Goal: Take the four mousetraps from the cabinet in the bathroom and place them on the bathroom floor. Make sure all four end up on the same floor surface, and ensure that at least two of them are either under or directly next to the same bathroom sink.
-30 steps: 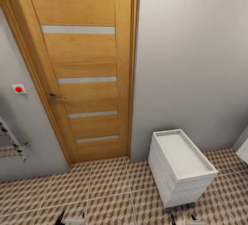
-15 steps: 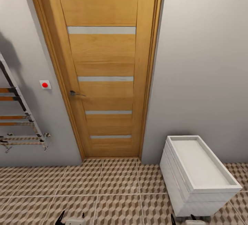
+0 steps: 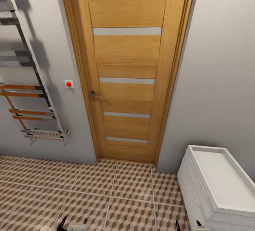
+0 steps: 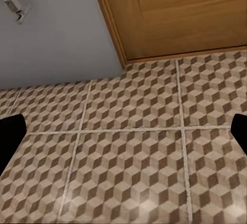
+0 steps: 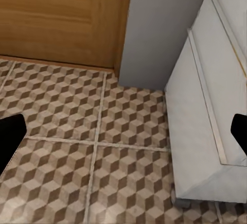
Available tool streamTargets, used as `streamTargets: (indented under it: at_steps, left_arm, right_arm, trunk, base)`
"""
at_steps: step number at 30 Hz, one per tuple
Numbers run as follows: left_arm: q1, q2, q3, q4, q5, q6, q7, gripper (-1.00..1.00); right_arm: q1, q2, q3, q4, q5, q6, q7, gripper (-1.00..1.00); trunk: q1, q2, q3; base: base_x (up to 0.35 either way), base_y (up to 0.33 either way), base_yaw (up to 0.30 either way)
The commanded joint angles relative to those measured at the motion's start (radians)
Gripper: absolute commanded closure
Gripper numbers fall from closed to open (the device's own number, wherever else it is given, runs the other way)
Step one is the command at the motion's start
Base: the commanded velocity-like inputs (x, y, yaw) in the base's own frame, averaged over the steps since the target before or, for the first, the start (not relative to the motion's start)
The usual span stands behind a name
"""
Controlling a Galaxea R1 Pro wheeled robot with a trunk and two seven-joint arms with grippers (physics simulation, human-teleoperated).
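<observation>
Both tools, left tool (image 3: 73,221) and right tool (image 3: 187,225), spread wide, hold nothing; facing the door (image 3: 125,75) over the bathroom floor (image 3: 117,192), so direction to traps unknowable

A tall orange-brown wooden door with four pale horizontal strips (image 3: 126,71) stands closed in the grey wall (image 3: 221,82), straight ahead. Left of it, a small white wall switch with a red dot (image 3: 69,84) sits beside the frame, near the metal lever handle (image 3: 95,94). Further left, a chrome ladder-shaped towel rail (image 3: 30,93) hangs on the wall. The cube-patterned tiled floor (image 3: 106,195) lies before all these. At the right (against the same wall) stands a low white boxy unit with a recessed top (image 3: 221,188).
</observation>
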Motion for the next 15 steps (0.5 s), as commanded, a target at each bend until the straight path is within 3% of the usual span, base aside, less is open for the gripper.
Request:
streamTargets:
  at_steps: [1, 15]
  left_arm:
    - [-0.002, -0.001, -0.008, 0.005, 0.000, -0.004, 0.008, -1.00]
    - [-0.002, -0.001, -0.008, 0.005, 0.000, -0.004, 0.008, -1.00]
  right_arm:
    - [0.000, 0.000, 0.009, 0.000, -0.004, -0.002, -0.006, -1.00]
    - [0.000, 0.000, 0.008, 0.000, -0.004, -0.002, -0.005, -1.00]
  trunk:
    - [0.001, -0.002, -0.002]
    - [0.001, -0.002, -0.002]
  base:
    - [0.000, 0.000, 0.288]
    - [0.000, 0.000, 0.289]
